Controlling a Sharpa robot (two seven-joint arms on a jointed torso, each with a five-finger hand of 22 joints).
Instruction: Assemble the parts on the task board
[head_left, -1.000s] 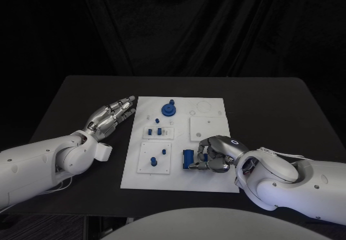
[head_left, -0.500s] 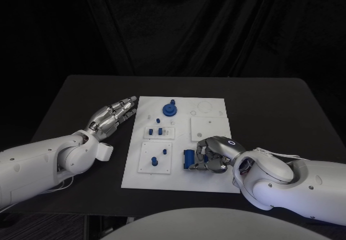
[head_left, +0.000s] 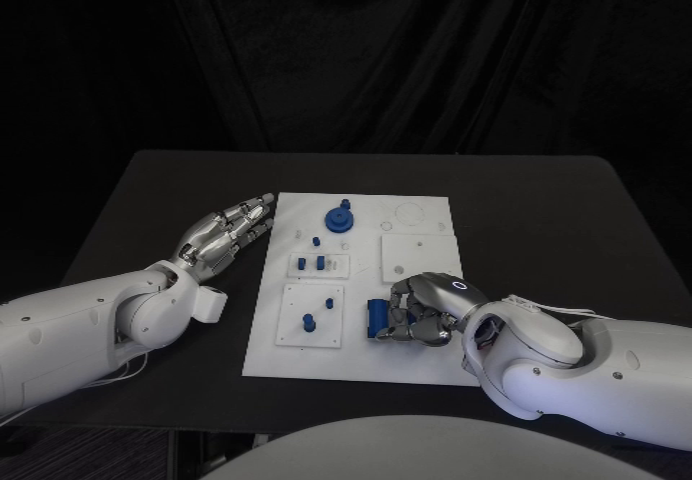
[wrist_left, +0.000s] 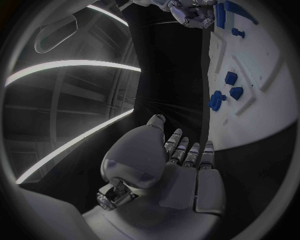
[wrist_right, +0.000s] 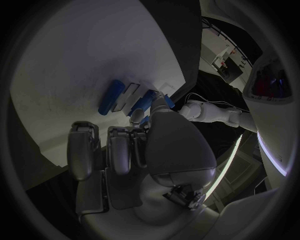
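- Two hands show at the task board (head_left: 433, 360), the white plate in the middle of the black counter (head_left: 577, 220); our right hand (head_left: 426, 315) is the one at work, over the board's near right part.
- Just beside that hand, on its left in the head view, stands a blue block (head_left: 376, 318), upright with its long axis running away from us; the right wrist view shows it (wrist_right: 111, 96) as a long bar lying just ahead of the fingers (wrist_right: 119, 150).
- Smaller blue pieces (wrist_right: 145, 101) sit right at the fingertips in that wrist view. The fingers are curled in around them, but we cannot tell whether they truly pinch a piece or only touch it.
- Our left hand (head_left: 224, 232) hovers over the counter just beside the board's left edge, fingers stretched out and apart, holding nothing.
- Other parts stand further up the board: a blue gear-like piece (head_left: 339, 218) near the far edge, two small pegs (head_left: 309, 264) in a mid plate, and a peg (head_left: 306, 322) in the near left plate.
- We judge the coming move belongs to the right hand, which is plainly nearer the block; the block lies to its left, so the fingers would open and draw back to the right, away from it.
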